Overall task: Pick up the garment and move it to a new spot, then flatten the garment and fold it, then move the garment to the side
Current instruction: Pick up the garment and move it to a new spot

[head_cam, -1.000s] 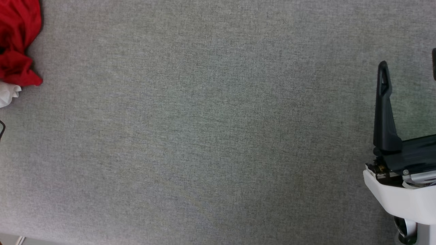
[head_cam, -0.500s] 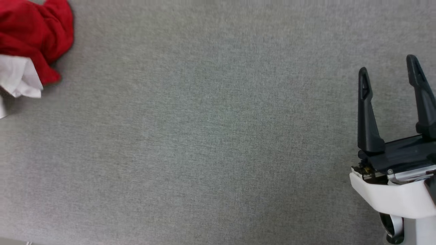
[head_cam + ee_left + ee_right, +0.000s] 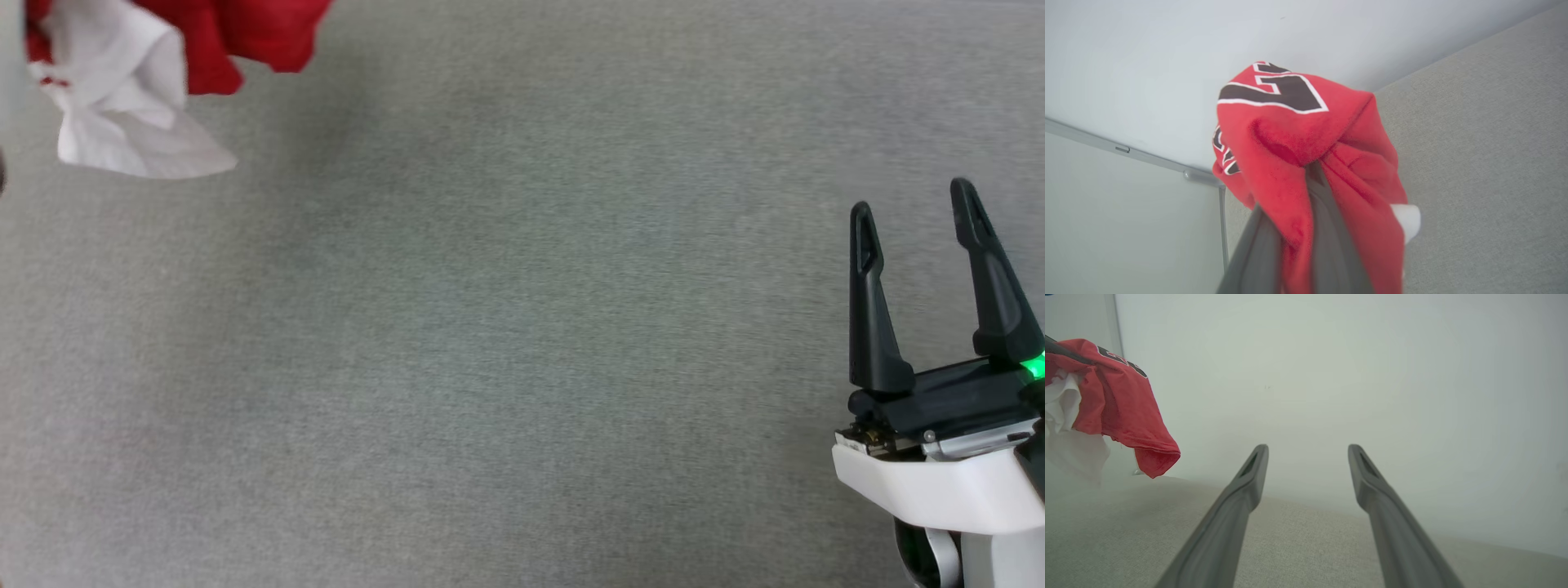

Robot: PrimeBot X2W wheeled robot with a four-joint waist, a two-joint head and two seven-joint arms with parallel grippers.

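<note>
The garment [image 3: 261, 33] is a bunched red shirt with a white sleeve [image 3: 122, 106] dangling from it, at the top left of the head view. In the left wrist view my left gripper [image 3: 1312, 175] is shut on the garment [image 3: 1298, 134]; red cloth with black white-edged lettering drapes over both fingers and hides their tips. The right wrist view shows the garment [image 3: 1118, 404] hanging clear above the grey surface at the left. My right gripper [image 3: 913, 200] stands open and empty at the lower right, far from the shirt, and its fingers [image 3: 1249, 477] are spread.
A grey fabric surface [image 3: 490, 327] stretches across the head view. A pale wall [image 3: 1351, 375] rises behind it. A metal rail [image 3: 1126, 151] runs along the wall beside the surface's edge.
The head view has shifted. The garment has gone from lying bunched on the surface to hanging lifted, with more of the white sleeve dangling. The right gripper stays open.
</note>
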